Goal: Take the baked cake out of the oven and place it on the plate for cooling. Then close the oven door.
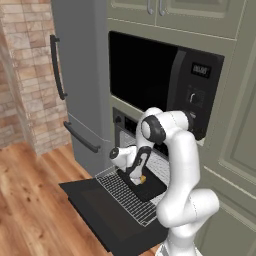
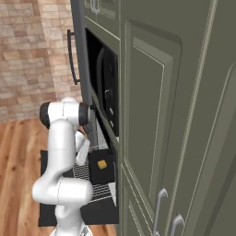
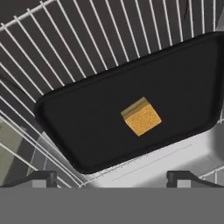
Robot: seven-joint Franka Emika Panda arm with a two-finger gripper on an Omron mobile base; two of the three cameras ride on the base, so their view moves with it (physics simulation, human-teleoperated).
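On the pulled-out wire rack (image 1: 127,197) of the oven (image 1: 131,135), a black baking tray (image 3: 131,109) lies flat with a small golden-brown cube of cake (image 3: 141,117) near its middle. Rack and tray reach out over the oven door (image 1: 107,217), which is dropped fully open and lies level, its dark window facing up.

Above the tray hangs the gripper (image 3: 111,177), pointing down at it; its 2 dark fingertips (image 3: 37,178) stand wide apart at the tray's near edge, jaws open, with nothing between them. From the right base view, the cake (image 2: 102,164) shows as a yellow speck on the tray beside the white arm (image 2: 62,152).

Higher in the same cabinet wall sits a large black microwave (image 1: 165,82) with a display and a round dial on its side. A grey fridge (image 1: 80,85) with long dark handles stands beside the oven, next to a brick wall (image 1: 27,75). The floor (image 1: 35,210) is wood.
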